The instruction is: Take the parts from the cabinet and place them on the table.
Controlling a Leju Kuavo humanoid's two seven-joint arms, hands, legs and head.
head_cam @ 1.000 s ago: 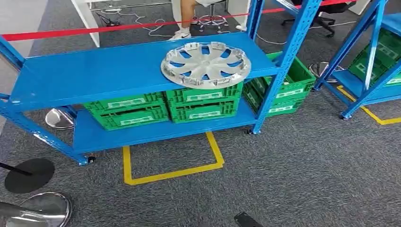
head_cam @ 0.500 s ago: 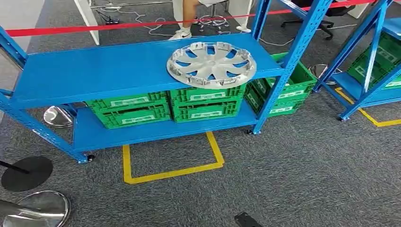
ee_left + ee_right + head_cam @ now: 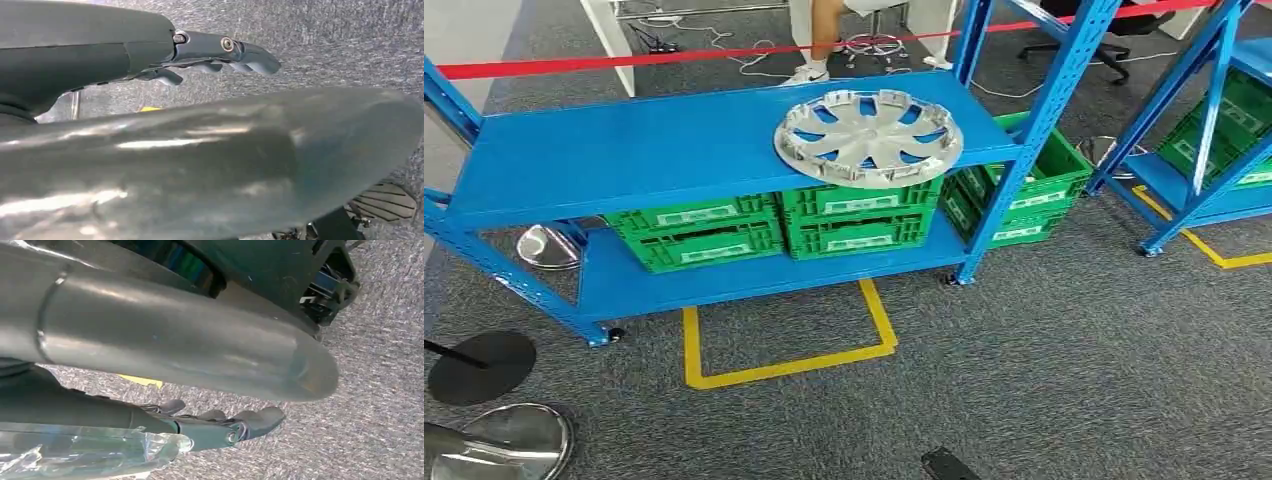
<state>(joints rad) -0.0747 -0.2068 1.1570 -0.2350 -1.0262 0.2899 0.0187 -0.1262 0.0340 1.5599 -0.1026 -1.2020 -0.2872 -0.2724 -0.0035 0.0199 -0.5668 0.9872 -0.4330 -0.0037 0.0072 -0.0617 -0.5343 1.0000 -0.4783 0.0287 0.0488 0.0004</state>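
A silver wheel cover (image 3: 869,136) lies flat on the top shelf of the blue rack (image 3: 634,150), toward its right end, in the head view. My left hand (image 3: 215,55) hangs over grey carpet with its fingers stretched out and nothing in them. My right hand (image 3: 225,425) likewise hangs above the carpet, fingers extended and empty. Both hands are well away from the rack.
Green crates (image 3: 769,228) fill the rack's lower shelf, and another green crate (image 3: 1034,185) sits behind its right post. A second blue rack (image 3: 1214,120) stands at the right. Yellow floor tape (image 3: 789,350) marks a square before the rack. Stanchion bases (image 3: 499,440) lie lower left. A person's leg (image 3: 816,40) stands behind a red barrier tape.
The whole picture has shifted slightly as the camera moved; the rack and wheel cover sit a little further right in the frame. Nothing on the rack moved.
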